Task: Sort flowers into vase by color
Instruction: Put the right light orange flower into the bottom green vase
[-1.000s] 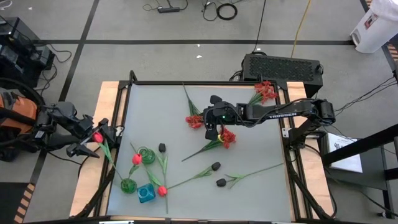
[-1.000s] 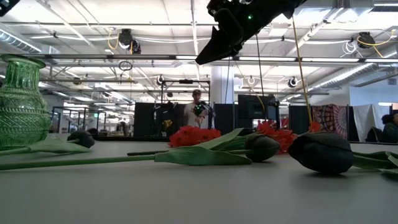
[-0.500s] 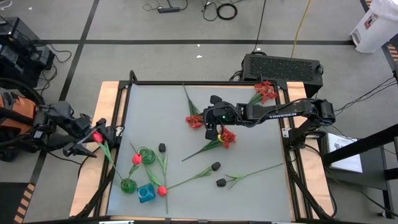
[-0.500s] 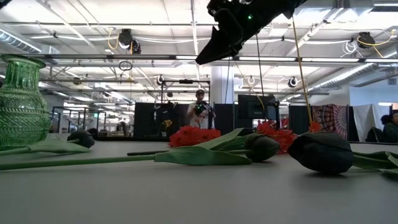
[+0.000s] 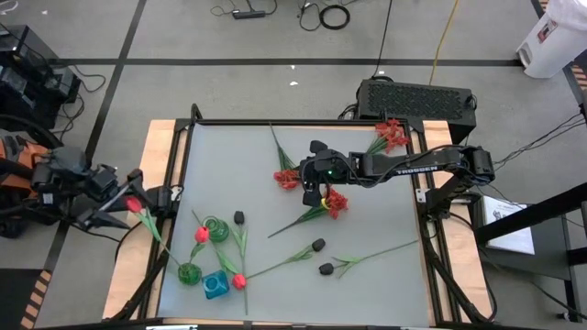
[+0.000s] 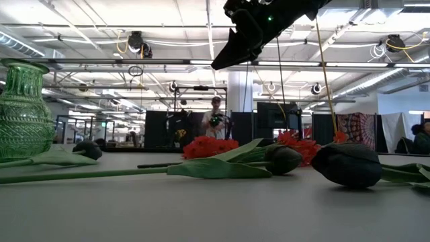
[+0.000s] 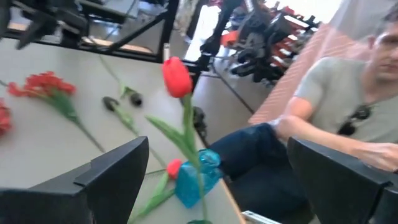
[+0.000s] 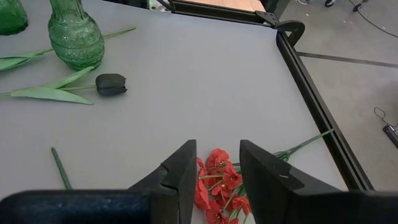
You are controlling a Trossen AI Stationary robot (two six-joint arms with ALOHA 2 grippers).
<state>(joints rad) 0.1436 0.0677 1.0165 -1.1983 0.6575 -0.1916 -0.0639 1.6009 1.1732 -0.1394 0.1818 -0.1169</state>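
Above the frilly red bloom (image 5: 336, 203) near the middle of the surface (image 5: 367, 275), the right gripper (image 5: 312, 192) hovers with fingers part open, empty, straddling the flower's head. It should descend straight and close on the stem just behind that bloom, not the petals. Off the bloom's far left, the left gripper (image 5: 117, 203) is wide open around a red tulip (image 5: 134, 203).

Red blooms (image 5: 336, 203), black buds (image 5: 317, 245), green vases (image 5: 218, 229), blue vase (image 5: 215, 286) on grey table (image 5: 367, 275)
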